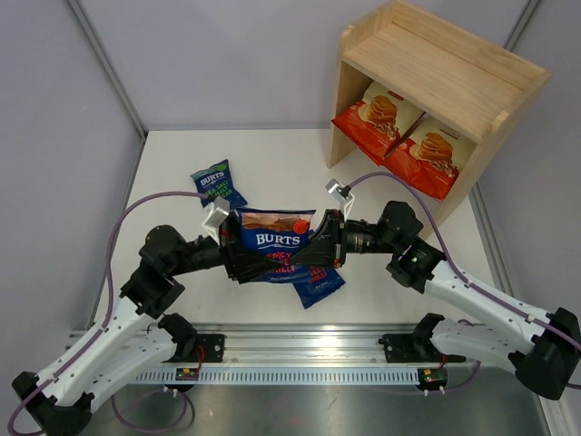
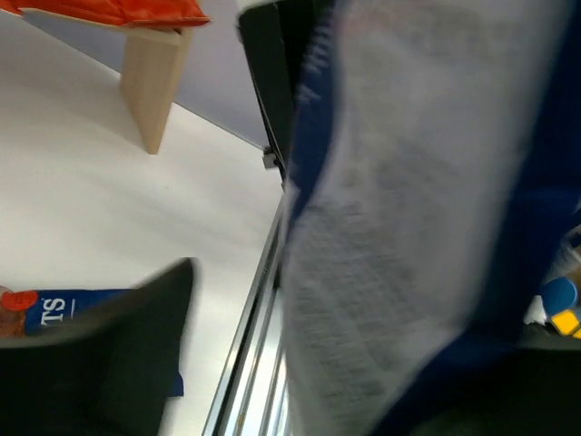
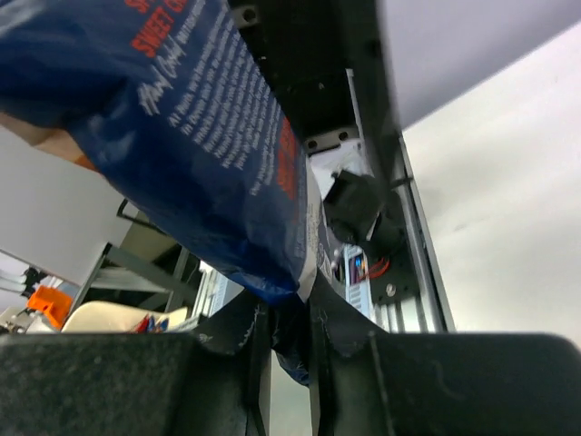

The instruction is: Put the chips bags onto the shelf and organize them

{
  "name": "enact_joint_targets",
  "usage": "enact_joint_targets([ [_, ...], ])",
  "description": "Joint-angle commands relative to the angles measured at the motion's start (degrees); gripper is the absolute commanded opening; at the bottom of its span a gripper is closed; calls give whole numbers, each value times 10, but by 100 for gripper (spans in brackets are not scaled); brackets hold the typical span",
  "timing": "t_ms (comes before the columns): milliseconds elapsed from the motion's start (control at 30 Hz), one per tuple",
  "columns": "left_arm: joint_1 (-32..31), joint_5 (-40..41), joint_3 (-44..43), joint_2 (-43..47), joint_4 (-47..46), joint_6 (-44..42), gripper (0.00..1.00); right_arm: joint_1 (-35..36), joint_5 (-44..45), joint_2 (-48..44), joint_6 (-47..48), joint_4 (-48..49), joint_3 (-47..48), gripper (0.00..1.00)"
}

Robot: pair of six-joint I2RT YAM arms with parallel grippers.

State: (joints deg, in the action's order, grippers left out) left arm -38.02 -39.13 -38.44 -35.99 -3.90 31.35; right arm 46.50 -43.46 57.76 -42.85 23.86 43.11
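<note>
The lower half of the held Burts bag is covered in the overhead view by the two end effectors that meet on it. The left wrist view is blurred: the bag's pale printed back fills the right side and hides one finger. The other finger stands clear of the bag, with bare surface showing between them, so the left end effector is released. In the right wrist view the right end effector is clenched on the bag's bottom edge, its fingers nipped together over the seam.

The held bag hangs above the middle of the surface with its front turned up to the overhead camera. Its top seam is toward the far side, its long axis runs near to far, and the lettering reads level.

A second blue bag lies under it, mostly hidden, its lettering partly readable. The green-lettered Burts bag lies flat to the far left, slightly slanted.

Two Cassava Chips bags stand side by side in the lower tier of the shelf, their tops cut off by its upper board.
</note>
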Motion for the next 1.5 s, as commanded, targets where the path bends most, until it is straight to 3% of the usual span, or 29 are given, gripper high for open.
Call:
enact_joint_targets([
  [0, 0, -65, -8, 9, -67, -44, 51, 3, -44, -16, 25, -125, 46, 9],
  [67, 0, -24, -25, 7, -22, -55, 27, 4, -30, -30, 45, -149, 53, 11],
  [100, 0, -12, -28, 6, -15, -57, 25, 3, -16, -33, 47, -156, 55, 12],
  [167, 0, 25, -26, 9, -14, -50, 20, 3, -6, -40, 49, -163, 55, 19],
  [233, 0, 46, -23, 14, -22, -28, 18, 3, 32, -47, 48, -170, 54, 38],
  [300, 0, 71, -17, 19, -43, 1, 15, 4, 89, -68, 47, -172, 39, 63],
  [367, 0, 106, -13, 29, -63, 26, 13, 4, 115, -95, 42, -145, 18, 69],
  [400, 0, 119, -12, 32, -69, 54, 13, 3, 124, -103, 37, -103, -11, 76],
  [467, 0, 159, -11, 37, -88, 91, 13, 3, 130, -119, 17, -59, -38, 79],
  [600, 0, 186, 8, 20, -177, 222, 15, 4, 131, -110, -35, 66, -88, 80],
  [700, 0, 163, 12, -27, -266, 292, 16, 3, 139, -93, -73, 135, -101, 79],
  [867, -2, 85, -35, -124, -311, 342, 16, 4, 169, -87, -106, 175, -101, 74],
  [1000, -13, 71, -66, -174, -289, 345, 16, 4, 243, -107, -116, 214, -127, 69],
  [1100, -16, 48, -80, -203, -292, 345, 16, 5, 285, -125, -114, 183, -130, 60],
  [1467, -15, -58, -106, -264, -324, 352, 13, 4, 406, -221, -94, 65, -160, 49],
])
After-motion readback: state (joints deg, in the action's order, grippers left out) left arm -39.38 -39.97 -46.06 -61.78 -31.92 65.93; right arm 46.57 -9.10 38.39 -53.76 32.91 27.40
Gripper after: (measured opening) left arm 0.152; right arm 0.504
